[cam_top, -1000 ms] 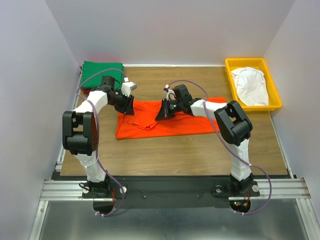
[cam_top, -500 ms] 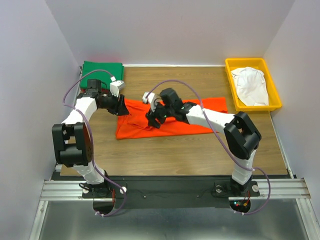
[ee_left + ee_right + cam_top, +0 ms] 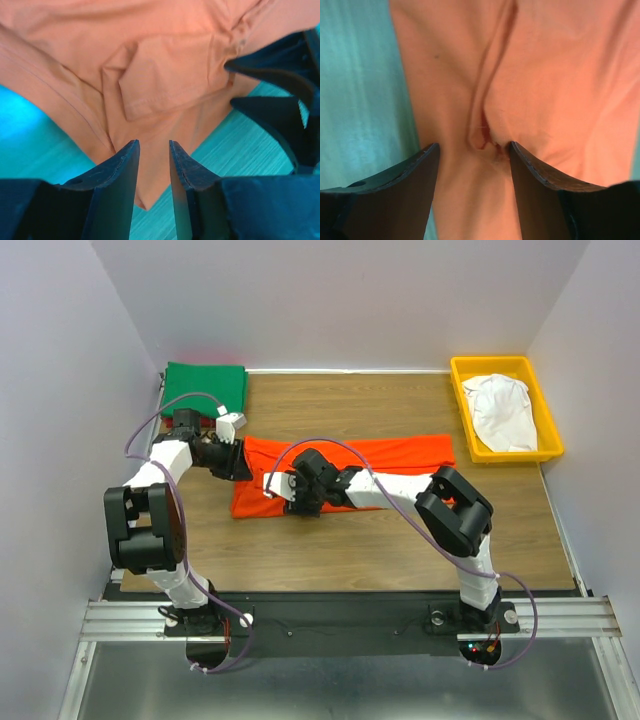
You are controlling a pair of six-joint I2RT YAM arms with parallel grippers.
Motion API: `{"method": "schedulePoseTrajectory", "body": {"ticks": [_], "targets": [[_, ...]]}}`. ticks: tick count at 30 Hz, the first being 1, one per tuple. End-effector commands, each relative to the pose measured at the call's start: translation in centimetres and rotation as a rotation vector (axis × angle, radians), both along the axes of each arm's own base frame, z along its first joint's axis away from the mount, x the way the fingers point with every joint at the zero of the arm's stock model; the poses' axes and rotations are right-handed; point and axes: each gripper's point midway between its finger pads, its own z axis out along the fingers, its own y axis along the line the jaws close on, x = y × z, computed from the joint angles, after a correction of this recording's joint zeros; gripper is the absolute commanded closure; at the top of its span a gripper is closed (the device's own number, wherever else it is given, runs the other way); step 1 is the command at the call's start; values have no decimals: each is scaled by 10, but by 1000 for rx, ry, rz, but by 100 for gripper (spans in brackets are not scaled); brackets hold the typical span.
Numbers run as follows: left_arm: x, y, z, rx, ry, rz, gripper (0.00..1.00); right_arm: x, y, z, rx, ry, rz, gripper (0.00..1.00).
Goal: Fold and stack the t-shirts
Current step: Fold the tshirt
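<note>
Orange t-shirt (image 3: pixel 385 454) spread on the desk (image 3: pixel 400 535), mid-fold.
My right fingers (image 3: pixel 402 192) straddle a wrinkle (image 3: pixel 482 127), wide; my left fingers (image 3: pixel 119 185) sit narrow, empty. Pinching only the top layer could drag the fold askew.

- Orange t-shirt (image 3: pixel 400 455) lies spread across the middle of the surface (image 3: pixel 350 540).
- Left tool (image 3: pixel 236 458) is over its far left corner, and right tool (image 3: pixel 297 496) over its near left part.
- Green t-shirt (image 3: pixel 205 380) is folded at the far-left corner.
- White t-shirt (image 3: pixel 500 410) lies in the yellow tray (image 3: pixel 505 362).
</note>
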Motion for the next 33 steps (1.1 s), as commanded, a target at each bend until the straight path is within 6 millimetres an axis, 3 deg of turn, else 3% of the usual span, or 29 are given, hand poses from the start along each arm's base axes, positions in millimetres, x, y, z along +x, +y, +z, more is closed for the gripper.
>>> {"method": "schedulePoseTrajectory", "body": {"ticks": [1, 6, 12, 19, 24, 30, 33], "targets": [[-20, 0, -15, 13, 60, -19, 60, 21, 15, 17, 8, -113, 10, 37], [-24, 2, -23, 27, 81, -25, 61, 24, 16, 22, 19, -128, 3, 40], [-25, 6, -33, 52, 119, -24, 63, 20, 22, 40, 71, -122, 15, 39], [-31, 6, -29, 68, 114, -43, 62, 7, 30, 61, 145, -78, 38, 35], [-36, 5, -23, 97, 97, -59, 62, 8, 35, 61, 163, -58, 26, 37], [-43, 8, -39, 142, 143, -74, 77, 13, 46, 79, 208, -48, 5, 40], [-42, 17, -51, 194, 183, -39, 81, 16, 46, 70, 185, -56, 13, 40]]}}
